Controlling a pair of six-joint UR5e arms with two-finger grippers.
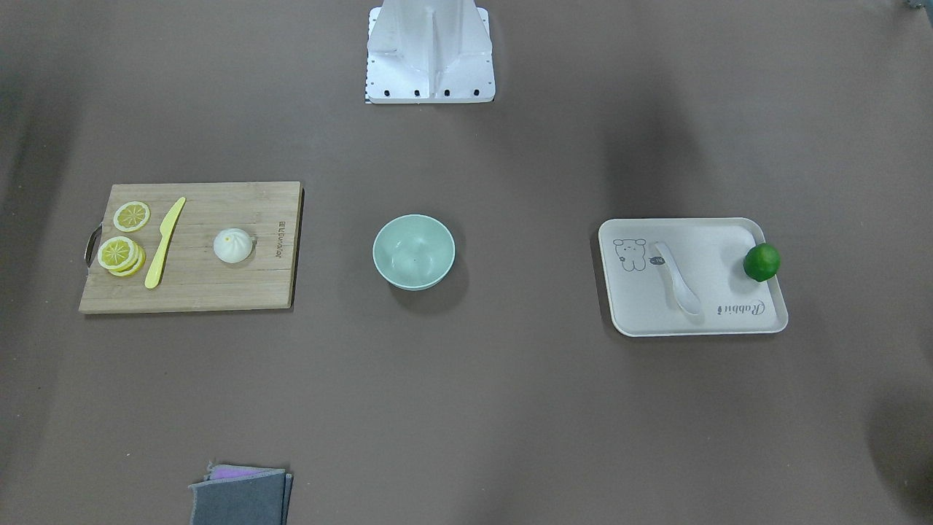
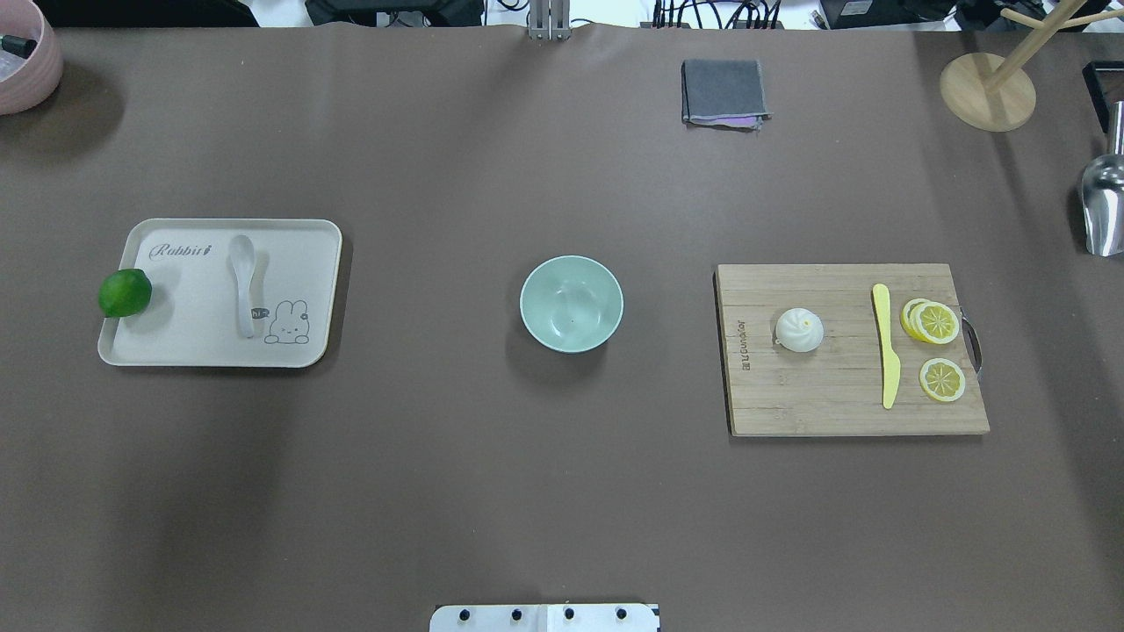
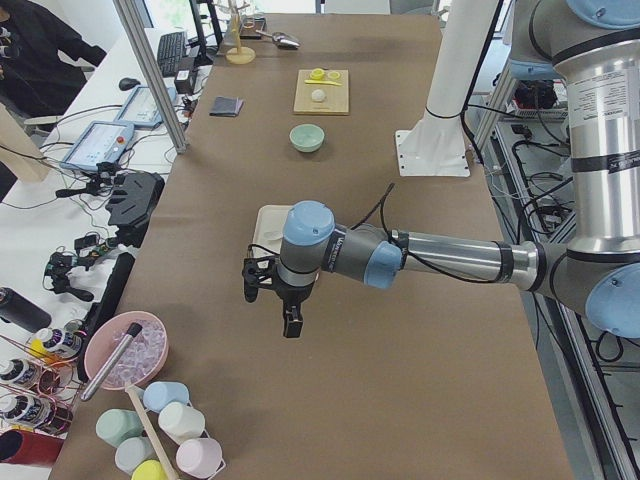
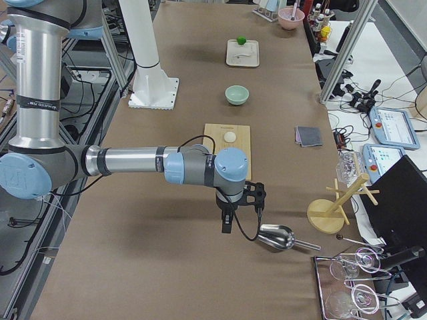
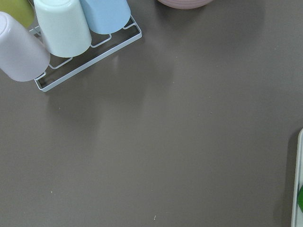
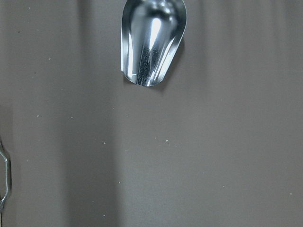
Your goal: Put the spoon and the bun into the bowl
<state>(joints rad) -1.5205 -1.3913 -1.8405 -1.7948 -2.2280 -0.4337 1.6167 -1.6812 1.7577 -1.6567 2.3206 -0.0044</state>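
The white spoon (image 2: 242, 283) lies on a cream tray (image 2: 299, 246) on the overhead view's left. The white bun (image 2: 799, 330) sits on a wooden cutting board (image 2: 817, 395) on the right. The mint-green bowl (image 2: 571, 303) stands empty between them. My left gripper (image 3: 291, 326) hangs over bare table beyond the tray. My right gripper (image 4: 227, 225) hangs beyond the board, near a metal scoop (image 4: 277, 237). Each gripper shows only in a side view, so I cannot tell whether it is open or shut.
A lime (image 2: 125, 292) sits on the tray's edge. A yellow knife (image 2: 887, 344) and lemon slices (image 2: 935, 323) lie on the board. A folded grey cloth (image 2: 723, 92), a wooden stand (image 2: 987, 90), a pink bowl (image 2: 26, 61) and a cup rack (image 5: 61, 33) line the table's far side and ends.
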